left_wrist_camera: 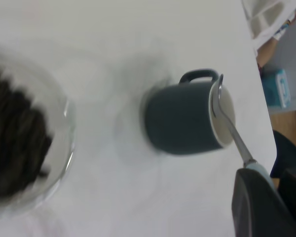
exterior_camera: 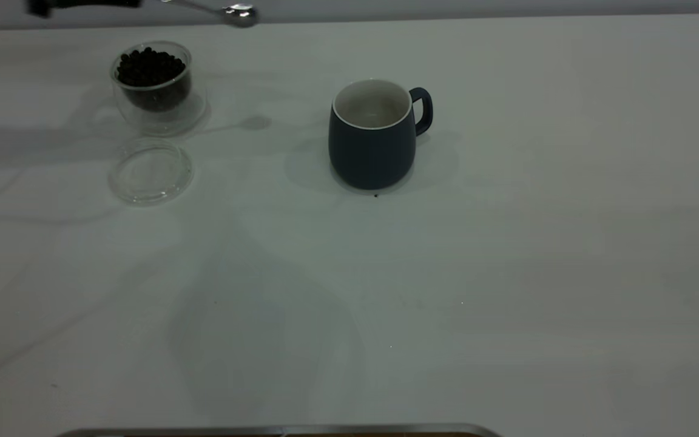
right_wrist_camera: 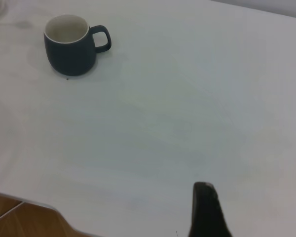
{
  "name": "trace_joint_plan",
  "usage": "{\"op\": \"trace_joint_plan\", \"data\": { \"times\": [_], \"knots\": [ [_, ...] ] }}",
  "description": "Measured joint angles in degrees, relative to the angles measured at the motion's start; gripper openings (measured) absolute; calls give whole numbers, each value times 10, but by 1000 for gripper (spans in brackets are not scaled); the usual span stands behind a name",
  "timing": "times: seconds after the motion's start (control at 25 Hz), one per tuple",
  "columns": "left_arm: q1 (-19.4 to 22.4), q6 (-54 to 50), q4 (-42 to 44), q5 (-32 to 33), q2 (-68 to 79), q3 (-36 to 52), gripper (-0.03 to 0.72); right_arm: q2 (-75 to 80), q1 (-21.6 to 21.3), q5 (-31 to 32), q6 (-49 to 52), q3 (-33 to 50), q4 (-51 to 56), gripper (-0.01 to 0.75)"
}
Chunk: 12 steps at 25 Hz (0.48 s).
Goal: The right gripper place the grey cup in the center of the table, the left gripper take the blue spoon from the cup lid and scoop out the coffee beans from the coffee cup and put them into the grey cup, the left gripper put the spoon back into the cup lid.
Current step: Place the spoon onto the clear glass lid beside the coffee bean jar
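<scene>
The grey cup (exterior_camera: pixel 374 136) stands upright near the middle of the table (exterior_camera: pixel 507 273), with its handle to the right. It also shows in the left wrist view (left_wrist_camera: pixel 185 118) and the right wrist view (right_wrist_camera: pixel 71 44). The coffee cup (exterior_camera: pixel 152 85), full of coffee beans (exterior_camera: pixel 149 67), stands at the far left. The cup lid (exterior_camera: pixel 150 171) lies bare just in front of it. My left gripper (left_wrist_camera: pixel 256 173) is shut on the blue spoon (left_wrist_camera: pixel 227 118) by its pale handle. It holds the spoon in the air beyond the coffee cup, and the shiny bowl (exterior_camera: pixel 239 13) looks empty. My right gripper (right_wrist_camera: pixel 207 197) hangs over bare table, well away from the grey cup.
A tiny dark speck (exterior_camera: pixel 376 195) lies by the grey cup's base. A metal edge (exterior_camera: pixel 276 431) runs along the near side of the table. In the left wrist view, cloth and a teal box (left_wrist_camera: pixel 278 89) lie beyond the table edge.
</scene>
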Motion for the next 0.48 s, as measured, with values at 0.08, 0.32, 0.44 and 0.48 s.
{"op": "trace_joint_plan", "data": {
  "times": [0.08, 0.32, 0.44, 0.48],
  "knots": [
    [23, -7, 3, 2, -16, 29, 121, 0, 0, 0, 0, 0, 0, 511],
    [116, -26, 31, -1, -24, 86, 121, 0, 0, 0, 0, 0, 0, 511],
    [141, -27, 68, -1, -22, 101, 121, 0, 0, 0, 0, 0, 0, 511],
    [146, -27, 75, 0, -20, 104, 121, 0, 0, 0, 0, 0, 0, 511]
  ]
}}
